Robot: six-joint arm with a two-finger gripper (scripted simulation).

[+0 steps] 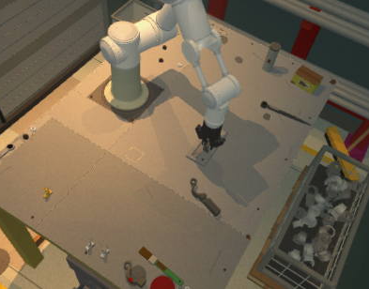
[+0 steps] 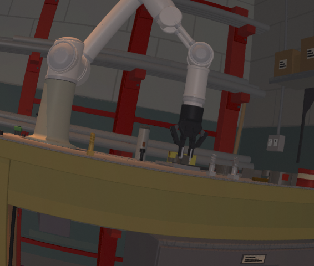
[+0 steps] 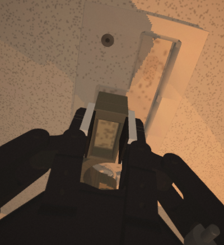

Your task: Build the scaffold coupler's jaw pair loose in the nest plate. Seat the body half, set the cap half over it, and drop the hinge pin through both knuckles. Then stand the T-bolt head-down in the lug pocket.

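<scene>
Near the middle of the bench lies the grey nest plate (image 1: 203, 153), a flat rectangle with a long open slot and a small round hole (image 3: 107, 40). My gripper (image 3: 108, 125) stands straight down over the plate's far end. Its two pale fingertips clamp the sides of an olive, boxy coupler half (image 3: 107, 128). In the second side camera the gripper (image 2: 186, 154) is low on the plate with the yellowish part (image 2: 180, 157) between its fingers. A round knuckle shows below the part in the wrist camera. A brass T-bolt (image 2: 91, 144) stands upright far to the left. Two silver bolts (image 2: 212, 166) stand near the front edge.
The bench's front edge runs just below the silver bolts. The coupler's dark cap half (image 1: 203, 196) lies on the bench in front of the plate. A wire bin of grey couplers (image 1: 320, 216) sits off the right edge. A grey cylinder (image 1: 272, 56) and a yellow box (image 1: 306, 79) stand at the back.
</scene>
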